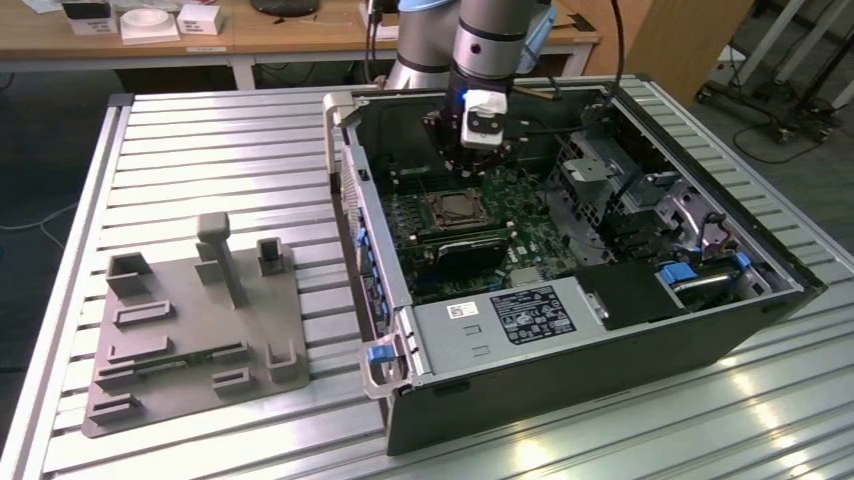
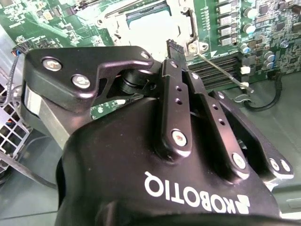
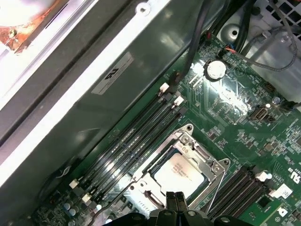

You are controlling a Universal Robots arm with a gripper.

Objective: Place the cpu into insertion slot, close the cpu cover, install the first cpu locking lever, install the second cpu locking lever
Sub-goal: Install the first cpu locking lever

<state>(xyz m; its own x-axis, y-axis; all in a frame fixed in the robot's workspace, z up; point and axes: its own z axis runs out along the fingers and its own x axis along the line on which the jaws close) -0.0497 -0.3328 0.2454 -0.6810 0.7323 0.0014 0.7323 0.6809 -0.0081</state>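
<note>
Hovering over the board (image 1: 514, 190), the gripper (image 3: 175, 197) is being held clenched, its fingertips pressed together with nothing between them.

- Cpu (image 3: 181, 173): is being shown seated flat in the slot (image 1: 461, 208), directly beyond the fingertips, silver face up.
- Cover (image 3: 196, 149): is being shown lying down over the cpu, its window framing the chip. Closing is being judged done.
- Lever (image 2: 221, 70): a thin rod is being shown just beside the fingers in the second wrist view, apart from them and slanting out over the memory slots (image 2: 230, 63). It is being judged unlatched.
- Step in hand, as judged: the first lever is being addressed with the shut fingers serving as a single pusher.

Handling notes:
- Contact is best being made near the rod's free end, where leverage is greatest.
- Pressure is best being applied steadily, downward first and then sideways toward the catch, since a springy rod is likely to slip off narrow fingertips.
- The fingertips are best being kept off the cover window and the chip face.
- The clips of the memory slots beside the fingers are being counted as a snag risk.
</note>
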